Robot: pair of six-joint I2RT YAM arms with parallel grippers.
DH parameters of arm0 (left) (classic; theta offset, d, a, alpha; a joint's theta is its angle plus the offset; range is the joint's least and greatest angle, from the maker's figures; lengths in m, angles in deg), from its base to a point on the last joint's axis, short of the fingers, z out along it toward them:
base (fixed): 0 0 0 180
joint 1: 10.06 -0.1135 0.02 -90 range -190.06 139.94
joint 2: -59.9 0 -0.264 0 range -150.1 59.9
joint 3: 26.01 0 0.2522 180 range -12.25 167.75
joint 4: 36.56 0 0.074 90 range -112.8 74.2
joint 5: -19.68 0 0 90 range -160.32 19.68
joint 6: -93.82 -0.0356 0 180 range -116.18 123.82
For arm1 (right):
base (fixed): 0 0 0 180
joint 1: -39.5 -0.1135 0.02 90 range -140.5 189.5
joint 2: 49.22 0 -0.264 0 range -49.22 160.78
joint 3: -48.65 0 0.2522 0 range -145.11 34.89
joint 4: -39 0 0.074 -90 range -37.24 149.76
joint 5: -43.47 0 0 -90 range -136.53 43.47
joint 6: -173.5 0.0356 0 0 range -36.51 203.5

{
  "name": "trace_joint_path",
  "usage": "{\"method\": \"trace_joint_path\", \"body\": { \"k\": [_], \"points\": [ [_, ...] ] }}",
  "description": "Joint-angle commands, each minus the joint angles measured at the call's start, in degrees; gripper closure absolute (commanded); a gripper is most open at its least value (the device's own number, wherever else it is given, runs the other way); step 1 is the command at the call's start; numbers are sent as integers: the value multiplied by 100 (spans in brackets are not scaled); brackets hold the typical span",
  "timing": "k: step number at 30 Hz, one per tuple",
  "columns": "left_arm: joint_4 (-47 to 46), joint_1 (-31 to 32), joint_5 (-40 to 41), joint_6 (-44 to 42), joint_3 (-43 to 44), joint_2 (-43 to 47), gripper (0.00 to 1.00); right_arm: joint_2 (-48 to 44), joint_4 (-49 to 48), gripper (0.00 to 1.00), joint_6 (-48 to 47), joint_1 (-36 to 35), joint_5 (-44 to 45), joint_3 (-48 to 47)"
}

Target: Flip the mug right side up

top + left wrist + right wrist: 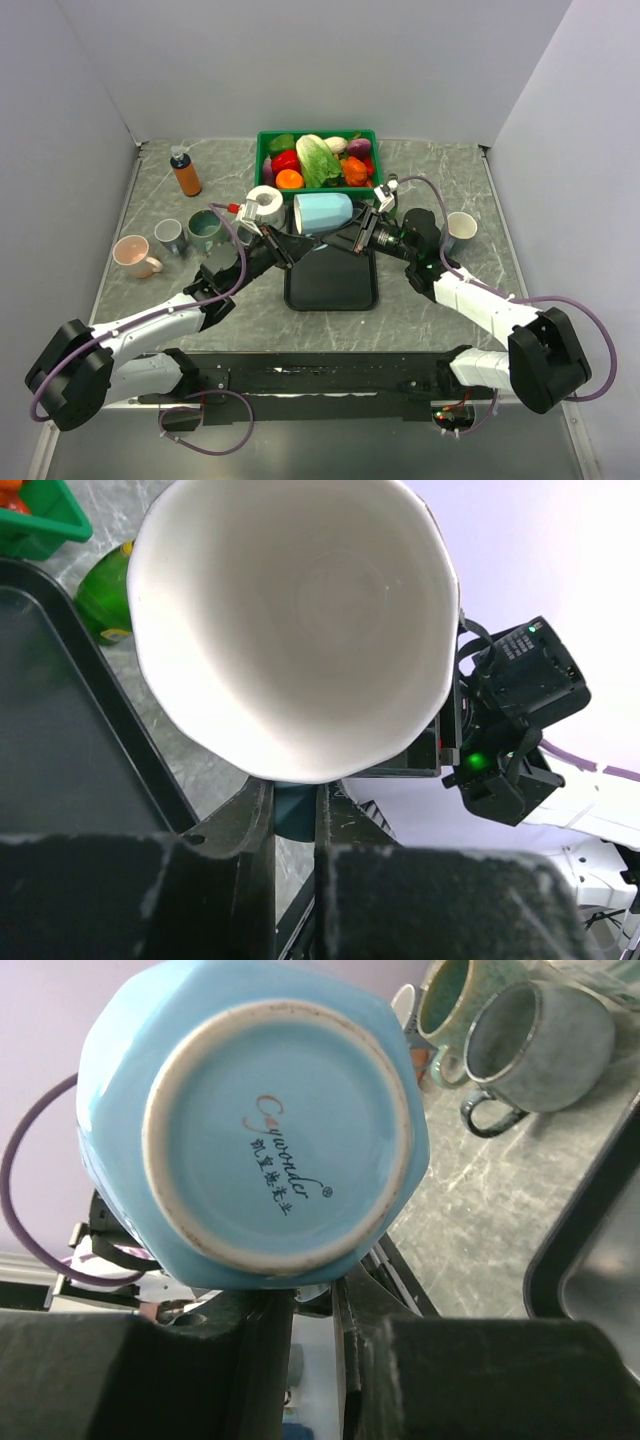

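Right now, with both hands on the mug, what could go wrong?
The left hand and right hand each pinch only the handle of the mug, sideways above the tray; it may swivel or drop once one lets go. Uncoordinated arm moves could wrench it loose. The vegetable crate sits close behind; a swing might hit it.

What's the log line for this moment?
mug: sideways, held over tray | left gripper: shut on mug | right gripper: shut on mug
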Motion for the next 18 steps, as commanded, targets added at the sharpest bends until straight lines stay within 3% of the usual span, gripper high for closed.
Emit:
{"method": "trace_joint_path", "body": {
  "k": [1, 2, 5, 8, 15, 18],
  "points": [
    [-61, -1, 199, -318, 442, 15, 99, -329, 137, 100, -388, -159, -450, -111],
    [63, -10, 295, -354, 468, 68, 99, -355, 173, 75, -442, -159, -354, -85],
    [833, 8, 532, -503, 592, 287, 99, -574, 287, 30, -679, -159, -99, 29],
    [1643, 16, 797, -679, 732, 629, 99, -882, 1013, 20, -1258, -159, 130, -66],
    [3648, 16, 1780, -1110, 908, 1430, 99, -1541, 2999, 15, -2533, -159, 1210, -444],
    [4150, 16, 1904, -1320, 987, 1659, 99, -1770, 3809, 14, -2867, -150, 2246, -769]
  ]
}}
